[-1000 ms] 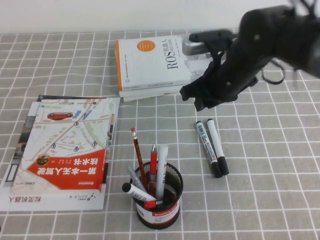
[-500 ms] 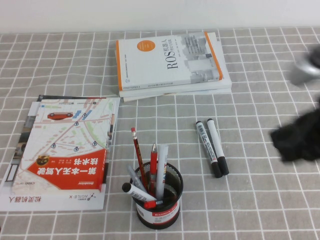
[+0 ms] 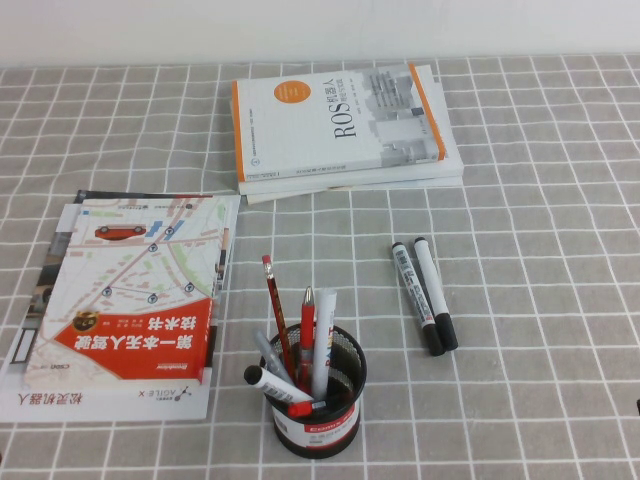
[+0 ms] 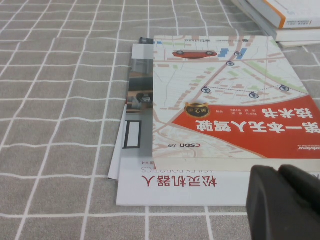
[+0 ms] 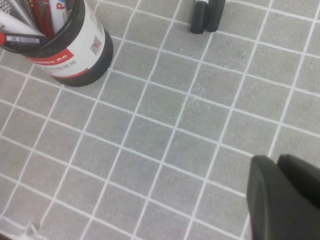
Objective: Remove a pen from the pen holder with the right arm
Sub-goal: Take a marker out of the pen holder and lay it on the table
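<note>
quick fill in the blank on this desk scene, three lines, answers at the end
1. ___ black-capped white markers lie on the grey checked cloth, outside the black mesh pen holder.
2. The right hand, over bare cloth near that holder, is shut and holds ___.
3. The left hand is at the edge of the map-covered book with the ___ banner.
Missing words: two; nothing; red.

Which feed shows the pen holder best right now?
High view: the whole pen holder and its pens. Right wrist crops it, the shut right end effector hanging apart; left wrist misses it, left end effector near the red book.
</note>
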{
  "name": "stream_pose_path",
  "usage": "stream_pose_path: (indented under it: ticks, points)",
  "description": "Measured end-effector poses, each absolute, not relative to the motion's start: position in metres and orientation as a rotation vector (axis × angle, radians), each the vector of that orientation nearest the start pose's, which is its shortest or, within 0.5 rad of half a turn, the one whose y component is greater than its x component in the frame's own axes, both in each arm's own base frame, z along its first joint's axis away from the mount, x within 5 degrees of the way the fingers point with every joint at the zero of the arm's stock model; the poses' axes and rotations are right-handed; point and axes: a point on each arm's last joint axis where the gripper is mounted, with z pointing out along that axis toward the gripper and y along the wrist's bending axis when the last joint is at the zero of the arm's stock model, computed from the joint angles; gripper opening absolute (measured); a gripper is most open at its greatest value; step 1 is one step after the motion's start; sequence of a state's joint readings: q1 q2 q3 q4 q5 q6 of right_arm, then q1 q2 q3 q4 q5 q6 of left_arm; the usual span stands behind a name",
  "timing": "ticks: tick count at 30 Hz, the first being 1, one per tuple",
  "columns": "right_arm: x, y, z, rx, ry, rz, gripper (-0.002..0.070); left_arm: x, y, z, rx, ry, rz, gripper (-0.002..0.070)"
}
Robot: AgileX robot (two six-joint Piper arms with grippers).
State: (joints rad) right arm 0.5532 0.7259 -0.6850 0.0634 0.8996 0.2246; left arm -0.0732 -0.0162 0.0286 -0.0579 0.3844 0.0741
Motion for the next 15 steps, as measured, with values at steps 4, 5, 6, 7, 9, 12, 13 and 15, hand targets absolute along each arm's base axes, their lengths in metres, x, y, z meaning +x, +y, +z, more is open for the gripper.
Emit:
stream_pose_path:
  ticks: [4, 5, 6, 7, 9, 12, 13, 15]
  points:
    - [0.107, 0.071, 0.298, -0.373, 2.412, 0.426, -0.0012, 0.052, -0.006, 0.170, 0.103, 1.877, -0.057, -0.0003]
    - [0.109, 0.071, 0.295, -0.370, 2.401, 0.427, -0.0012, 0.052, -0.006, 0.170, 0.103, 1.877, -0.057, -0.0003]
    - [0.110, 0.072, 0.290, -0.367, 2.399, 0.427, -0.0012, 0.052, -0.006, 0.170, 0.103, 1.877, -0.057, -0.0003]
    - [0.112, 0.072, 0.286, -0.367, 2.385, 0.422, -0.0012, 0.052, -0.006, 0.170, 0.103, 1.877, -0.057, -0.0003]
    - [0.115, 0.073, 0.275, -0.371, 2.356, 0.406, -0.0012, 0.052, -0.006, 0.170, 0.103, 1.877, -0.057, -0.0003]
    - [0.119, 0.070, 0.259, -0.384, 2.290, 0.362, -0.0012, 0.052, -0.006, 0.170, 0.103, 1.877, -0.057, -0.0003]
    - [0.119, 0.067, 0.256, -0.371, 2.256, 0.355, -0.0012, 0.052, -0.006, 0.170, 0.103, 1.877, -0.057, -0.0003]
    - [0.119, 0.055, 0.250, -0.287, 2.178, 0.328, -0.0012, 0.052, -0.006, 0.170, 0.103, 1.877, -0.057, -0.0003]
